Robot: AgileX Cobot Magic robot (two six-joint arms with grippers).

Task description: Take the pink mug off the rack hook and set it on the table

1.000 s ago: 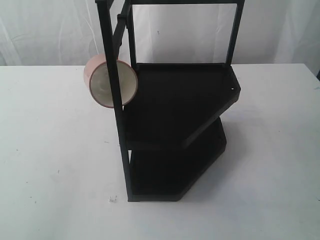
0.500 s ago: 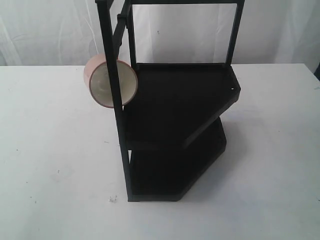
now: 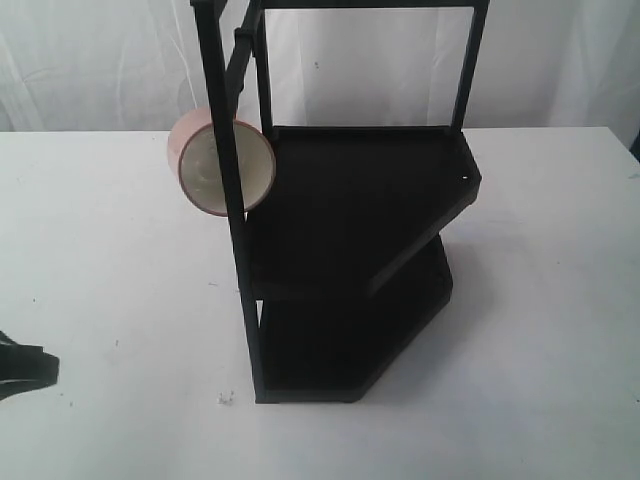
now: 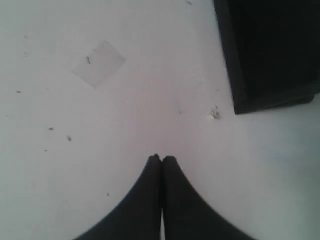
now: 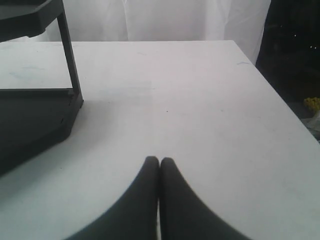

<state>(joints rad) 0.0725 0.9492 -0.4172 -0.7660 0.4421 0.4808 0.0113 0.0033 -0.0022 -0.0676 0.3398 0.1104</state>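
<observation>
The pink mug hangs on its side at the left front post of the tall black rack, its cream inside facing the camera. The rack hook itself is hidden behind the mug and post. My left gripper shows only as a dark tip at the lower left edge of the exterior view, far below the mug. In the left wrist view it is shut with nothing in it, over the white table. My right gripper is shut and empty over the table, out of the exterior view.
The rack's lower corner lies close to the left gripper, with a small white crumb beside it. The rack's base is left of the right gripper. The table's edge runs beside a dark area.
The left gripper's tip has come into the exterior view at the lower left edge. The mug and rack have not moved.
</observation>
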